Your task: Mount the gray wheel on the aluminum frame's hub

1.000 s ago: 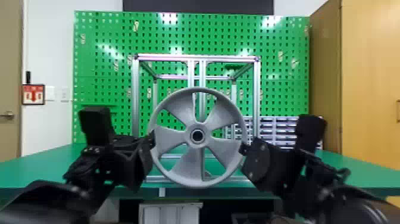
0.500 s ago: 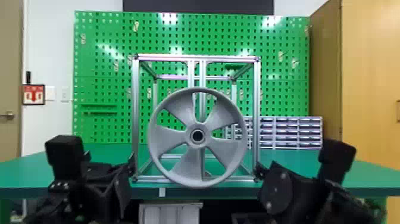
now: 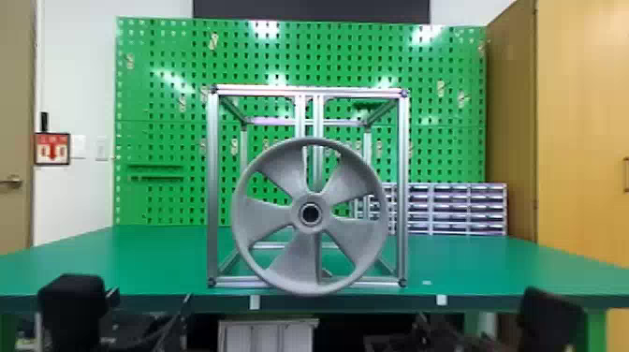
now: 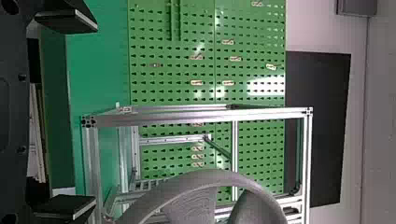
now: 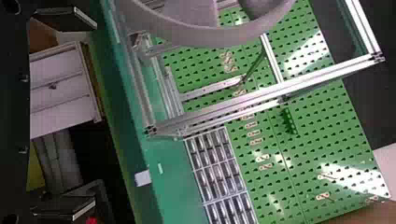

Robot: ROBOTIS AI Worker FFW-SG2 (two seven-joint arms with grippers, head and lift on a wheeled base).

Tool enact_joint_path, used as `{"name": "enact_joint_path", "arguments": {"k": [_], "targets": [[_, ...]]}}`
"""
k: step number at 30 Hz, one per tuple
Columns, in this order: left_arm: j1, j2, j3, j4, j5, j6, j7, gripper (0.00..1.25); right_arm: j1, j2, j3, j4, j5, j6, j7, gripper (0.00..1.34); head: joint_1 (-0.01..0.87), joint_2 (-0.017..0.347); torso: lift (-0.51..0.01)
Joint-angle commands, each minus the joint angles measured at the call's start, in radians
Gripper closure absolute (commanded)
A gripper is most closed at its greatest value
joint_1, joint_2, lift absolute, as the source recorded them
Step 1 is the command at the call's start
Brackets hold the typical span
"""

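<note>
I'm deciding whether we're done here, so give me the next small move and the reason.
Probably draw both arms a little back from the frame: the wheel stands upright at its front, and the left gripper and right gripper are open, neither touching it. How fully it is seated can't be told.

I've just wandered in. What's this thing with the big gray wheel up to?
A two-armed robot is fitting the gray wheel to the aluminum frame on the green table. Right now nothing is gripping the wheel: the left gripper and the right gripper are both open and clear of it. The wheel is upright at the frame's front, so it looks mounted, though how firmly I can't tell.
</note>
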Motion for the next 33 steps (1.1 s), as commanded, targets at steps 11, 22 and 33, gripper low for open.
{"name": "enact_joint_path", "arguments": {"k": [11,22,33], "targets": [[0.174,-0.007,0.060,0.032,-0.048,-0.090,-0.047,0.01,0.187,0.003,0.046,0.006,0.254,-0.159,0.026,0.00,-0.005,0.006,-0.499],[0.230,-0.040,0.063,0.156,-0.092,-0.216,-0.131,0.02,0.296,0.015,0.068,0.096,0.377,-0.343,0.038,0.00,-0.005,0.006,-0.499],[0.252,-0.066,0.066,0.230,-0.143,-0.279,-0.190,0.04,0.331,0.042,0.082,0.178,0.431,-0.422,0.038,0.00,-0.005,0.006,-0.499]]}}
